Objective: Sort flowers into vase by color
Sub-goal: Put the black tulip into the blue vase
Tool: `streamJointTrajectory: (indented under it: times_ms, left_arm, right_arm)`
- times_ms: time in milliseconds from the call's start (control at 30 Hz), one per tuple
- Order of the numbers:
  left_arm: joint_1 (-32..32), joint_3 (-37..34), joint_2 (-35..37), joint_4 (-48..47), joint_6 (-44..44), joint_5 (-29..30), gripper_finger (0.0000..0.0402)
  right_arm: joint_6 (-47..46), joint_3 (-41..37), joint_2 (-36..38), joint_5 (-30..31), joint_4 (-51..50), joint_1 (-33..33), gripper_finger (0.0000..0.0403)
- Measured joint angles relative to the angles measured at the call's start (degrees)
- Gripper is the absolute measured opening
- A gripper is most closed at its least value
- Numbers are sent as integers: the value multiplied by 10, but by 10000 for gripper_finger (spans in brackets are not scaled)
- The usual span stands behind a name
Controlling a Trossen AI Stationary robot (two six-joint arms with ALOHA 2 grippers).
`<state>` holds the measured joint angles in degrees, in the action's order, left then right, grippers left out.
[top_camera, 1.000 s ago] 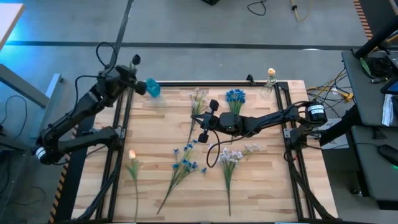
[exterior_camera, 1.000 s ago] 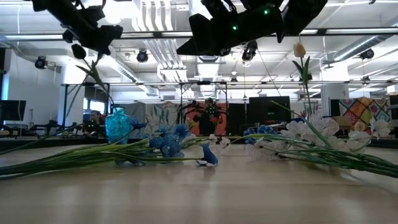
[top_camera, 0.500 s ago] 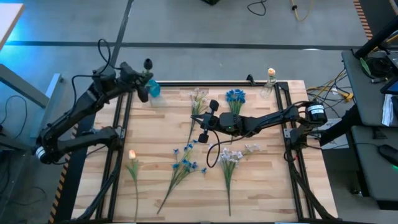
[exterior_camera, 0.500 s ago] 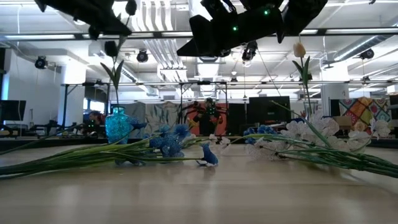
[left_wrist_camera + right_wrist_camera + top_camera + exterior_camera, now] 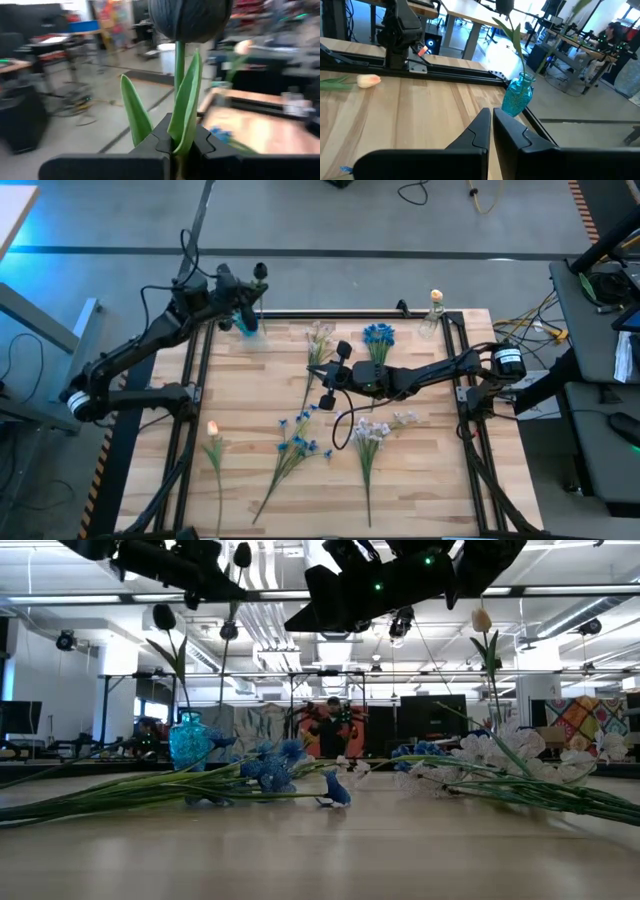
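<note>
Upper left of the high view, the left end effector (image 5: pixel 240 298) carries a dark tulip (image 5: pixel 260 271) above the blue vase (image 5: pixel 247 321); the right end effector (image 5: pixel 333 376) waits closed mid-desk. Left wrist view: fingers clamp its stem (image 5: pixel 179 65). Next, probably lowering the stem into the vase.

A blue vase (image 5: pixel 518 99) stands beyond the closed tool (image 5: pixel 491 131).
</note>
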<state>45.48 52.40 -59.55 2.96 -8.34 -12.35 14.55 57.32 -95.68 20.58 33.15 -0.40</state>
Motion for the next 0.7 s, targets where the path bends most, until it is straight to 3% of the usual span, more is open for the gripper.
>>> streamJointTrajectory:
  times_ms: [267,700]
  left_arm:
    - [14,80,-33,-68,-49,160,0]
    - [66,32,-32,-25,-49,162,0]
  right_arm:
    - [0,0,0,0,0,0,12]
    - [0,0,0,0,1,0,12]
